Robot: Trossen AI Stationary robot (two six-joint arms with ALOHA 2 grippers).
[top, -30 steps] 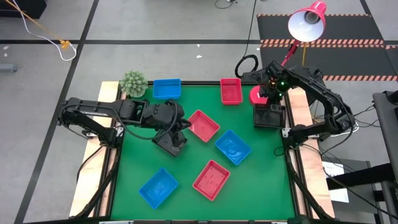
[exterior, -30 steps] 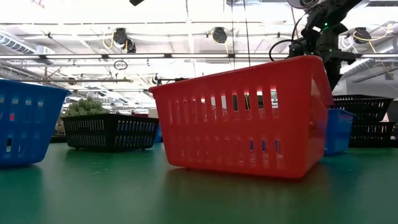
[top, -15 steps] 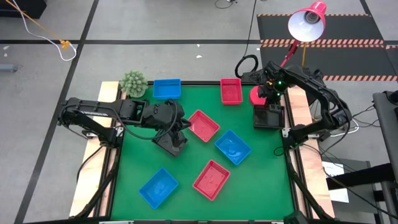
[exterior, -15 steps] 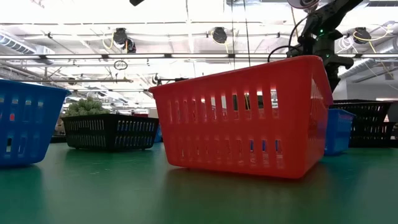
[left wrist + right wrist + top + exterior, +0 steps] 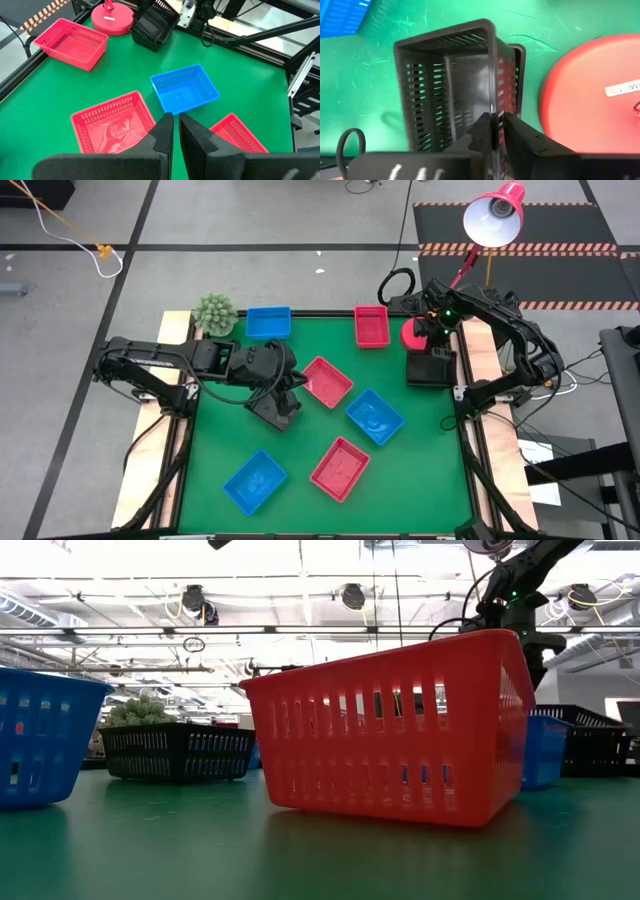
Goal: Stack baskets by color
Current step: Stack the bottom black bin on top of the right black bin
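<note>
Black slatted basket (image 5: 452,82) wall sitting between right gripper (image 5: 496,131) fingers, pinch looking loose; advise lifting straight off nested stack. Left gripper (image 5: 175,131) pressed together, idling

Bright, even overhead light; sharp pics.

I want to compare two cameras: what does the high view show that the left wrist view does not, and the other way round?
Only the high view shows the green plant ball, the blue basket at the table's far edge, the blue basket near the front edge, and a black basket under the left gripper. Only the left wrist view shows that gripper's fingers close together, holding nothing. Both show the middle blue basket, three red baskets, the lamp base and the black baskets beside it.
</note>
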